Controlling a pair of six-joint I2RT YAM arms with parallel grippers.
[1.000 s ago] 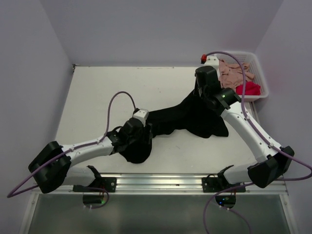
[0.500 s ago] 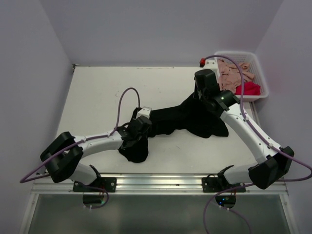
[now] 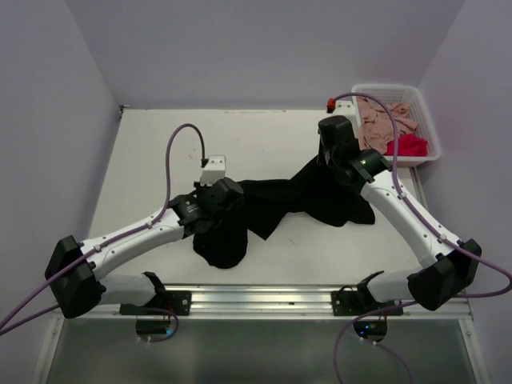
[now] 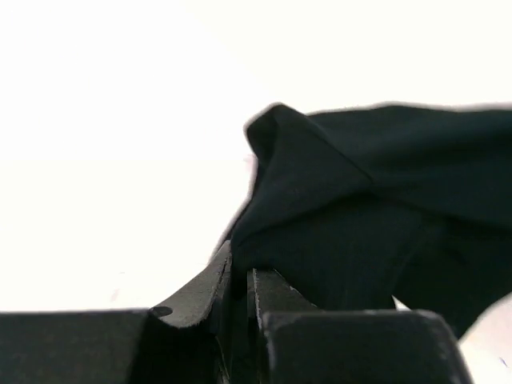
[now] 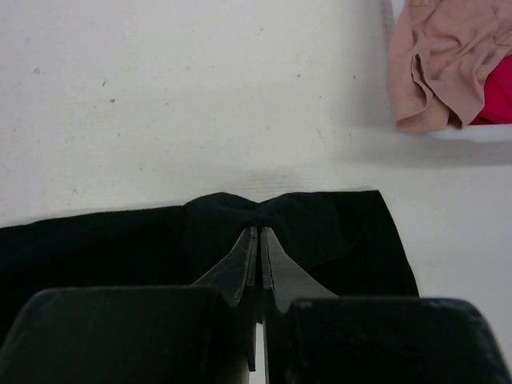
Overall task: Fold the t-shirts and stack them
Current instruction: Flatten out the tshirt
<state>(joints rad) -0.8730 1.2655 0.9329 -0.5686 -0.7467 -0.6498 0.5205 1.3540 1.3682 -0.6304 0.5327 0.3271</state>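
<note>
A large black t-shirt lies crumpled across the middle of the table. My left gripper is shut on a fold at its left part, and the left wrist view shows the black cloth rising from between the closed fingertips. My right gripper is shut on the shirt's far right edge; black cloth bunches around its tips. A dusty pink t-shirt and a red t-shirt lie in the basket.
The white lattice basket stands at the table's far right corner, close behind my right gripper. Its pink shirt and red shirt show at the top right of the right wrist view. Purple cables loop above both arms.
My left gripper has shut on the black shirt's left part and pulled it up and away from the near edge. The right gripper has kept its hold and barely moved.
</note>
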